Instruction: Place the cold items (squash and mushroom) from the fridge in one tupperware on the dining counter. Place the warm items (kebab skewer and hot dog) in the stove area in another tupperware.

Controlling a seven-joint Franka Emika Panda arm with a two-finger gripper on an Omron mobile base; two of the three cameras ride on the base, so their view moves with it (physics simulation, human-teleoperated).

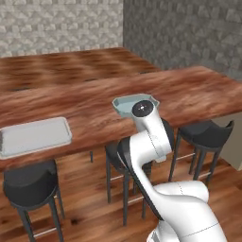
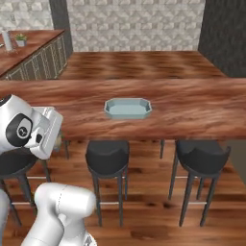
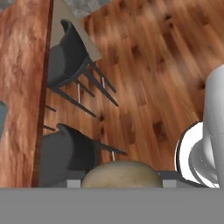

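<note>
In the hand view my gripper (image 3: 121, 176) is shut on a rounded tan thing, the mushroom (image 3: 121, 173), which sits between the two dark fingertips (image 3: 74, 178). The hand hangs over the wood floor beside the dining counter (image 3: 22, 65). A pale blue eight-sided tupperware (image 2: 128, 108) stands open and empty-looking on the counter; the same tupperware (image 1: 127, 105) is partly covered by my arm in the left base view. Its edge shows as a teal sliver (image 3: 1, 120) at the hand view's left. Squash, kebab skewer and hot dog are out of view.
A light grey shallow tray (image 1: 35, 136) lies on the counter to the left. Black stools (image 2: 108, 153) (image 2: 202, 156) stand along the counter's near side, with two stools (image 3: 65, 57) (image 3: 65, 151) just below the hand. A second counter (image 2: 29, 48) runs at the far left.
</note>
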